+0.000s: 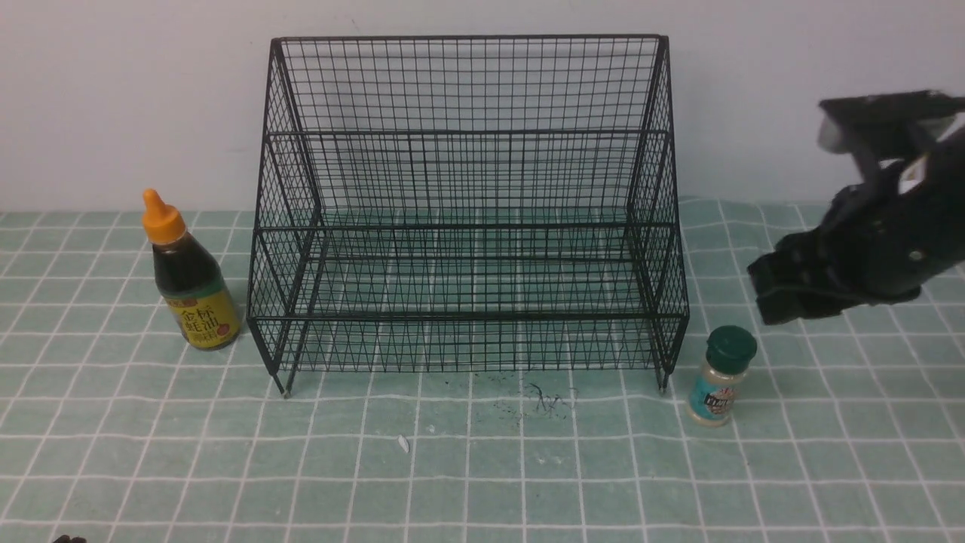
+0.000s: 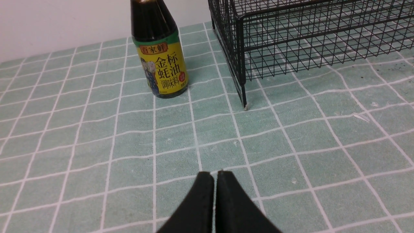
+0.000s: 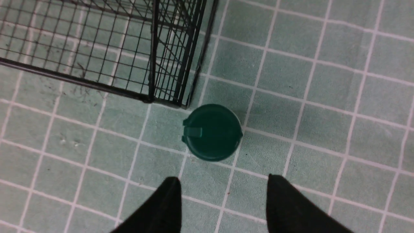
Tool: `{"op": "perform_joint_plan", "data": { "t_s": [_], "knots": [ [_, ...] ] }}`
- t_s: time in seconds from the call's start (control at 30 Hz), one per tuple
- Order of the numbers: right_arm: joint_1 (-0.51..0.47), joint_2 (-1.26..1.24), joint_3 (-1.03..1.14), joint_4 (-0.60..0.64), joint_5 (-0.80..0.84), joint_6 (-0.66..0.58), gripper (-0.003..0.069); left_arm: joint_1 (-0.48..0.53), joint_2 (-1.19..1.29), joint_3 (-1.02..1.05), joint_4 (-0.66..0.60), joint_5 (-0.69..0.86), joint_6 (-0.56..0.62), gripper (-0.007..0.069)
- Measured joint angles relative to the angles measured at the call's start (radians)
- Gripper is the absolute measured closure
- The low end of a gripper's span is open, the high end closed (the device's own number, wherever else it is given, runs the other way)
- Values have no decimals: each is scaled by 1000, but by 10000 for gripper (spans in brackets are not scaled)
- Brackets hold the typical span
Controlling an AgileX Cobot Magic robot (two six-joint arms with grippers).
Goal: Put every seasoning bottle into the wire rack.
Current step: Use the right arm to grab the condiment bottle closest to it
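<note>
The dark-sauce bottle with an orange cap stands upright on the cloth just left of the black wire rack. It also shows in the left wrist view, beyond my left gripper, which is shut, empty and low over the cloth. The short shaker jar with a dark green lid stands by the rack's front right leg. My right gripper hovers above and to the right of it. In the right wrist view the gripper is open, with the jar's lid just ahead of the fingertips. The rack holds nothing.
A green checked cloth covers the table, and a white wall stands behind. Black scribble marks and a small white scrap lie in front of the rack. The rack's corner leg stands close beside the jar.
</note>
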Motion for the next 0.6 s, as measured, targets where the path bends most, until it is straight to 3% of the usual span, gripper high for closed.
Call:
{"op": "perform_joint_plan", "data": {
  "t_s": [0.23,0.6],
  "knots": [
    [12,111,0,-47,-82,44,148,0,0,0,0,0,0,631],
    [12,224,-5,-25,-157,47,141,0,0,0,0,0,0,631]
  ]
}}
